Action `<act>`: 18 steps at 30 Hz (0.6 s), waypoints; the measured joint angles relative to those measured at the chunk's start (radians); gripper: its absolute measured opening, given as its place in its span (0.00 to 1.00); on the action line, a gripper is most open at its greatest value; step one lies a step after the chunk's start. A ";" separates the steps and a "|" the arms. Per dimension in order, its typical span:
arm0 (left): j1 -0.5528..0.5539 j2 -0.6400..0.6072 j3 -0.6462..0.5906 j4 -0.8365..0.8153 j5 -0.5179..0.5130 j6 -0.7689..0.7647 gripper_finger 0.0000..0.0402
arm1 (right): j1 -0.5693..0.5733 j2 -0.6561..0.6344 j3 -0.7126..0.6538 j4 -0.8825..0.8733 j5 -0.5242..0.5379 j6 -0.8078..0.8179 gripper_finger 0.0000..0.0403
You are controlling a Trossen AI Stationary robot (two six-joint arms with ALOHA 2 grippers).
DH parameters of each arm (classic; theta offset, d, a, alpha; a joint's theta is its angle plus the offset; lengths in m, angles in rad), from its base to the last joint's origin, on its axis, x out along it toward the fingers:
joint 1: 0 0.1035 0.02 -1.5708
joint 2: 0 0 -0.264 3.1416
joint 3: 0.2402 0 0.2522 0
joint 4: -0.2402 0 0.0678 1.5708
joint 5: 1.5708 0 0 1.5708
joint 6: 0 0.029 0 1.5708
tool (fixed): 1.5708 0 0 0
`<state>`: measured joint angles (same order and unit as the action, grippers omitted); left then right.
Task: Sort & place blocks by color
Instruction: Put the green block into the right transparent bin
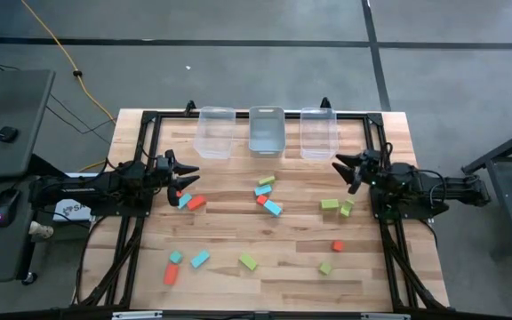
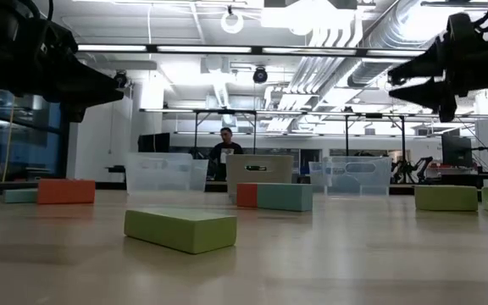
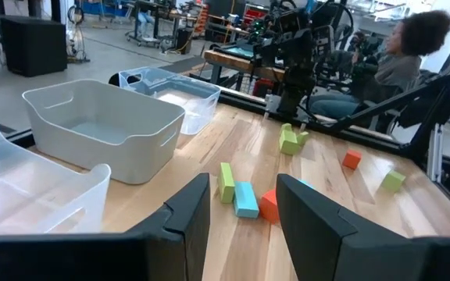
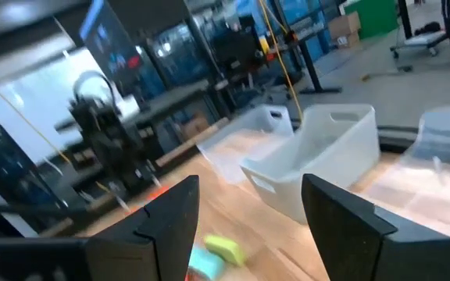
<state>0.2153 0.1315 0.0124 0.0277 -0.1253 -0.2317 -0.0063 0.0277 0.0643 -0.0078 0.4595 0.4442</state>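
Observation:
Small red-orange, light blue and yellow-green blocks lie scattered flat on the wooden table [image 1: 292, 236]. One group lies at the middle [image 1: 266, 197], a red-orange block [image 1: 196, 202] and a blue one at the left, two green ones [image 1: 330, 204] at the right, and others [image 1: 200, 259] toward the near edge. My left gripper [image 1: 192, 175] hovers open and level over the table's left side, above the red-orange block [image 3: 269, 204]. My right gripper [image 1: 339, 168] hovers open and level over the right side. In both wrist views nothing is between the fingers [image 3: 194, 211] [image 4: 170, 215].
Two clear plastic bins [image 1: 216, 132] [image 1: 266, 130] [image 1: 318, 132] with an opaque grey one between them stand in a row at the table's far edge. A black frame [image 1: 145, 133] runs along the table's sides. A person sits beyond the table [image 3: 401, 55].

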 joint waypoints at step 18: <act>0.000 0.000 0.000 0.000 -0.002 -0.001 0.32 | 0.000 0.000 0.034 0.247 0.055 -0.059 0.57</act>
<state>0.2153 0.1318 0.0124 0.0279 -0.1273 -0.2325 -0.0059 0.0280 0.0986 0.2389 0.5140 0.3847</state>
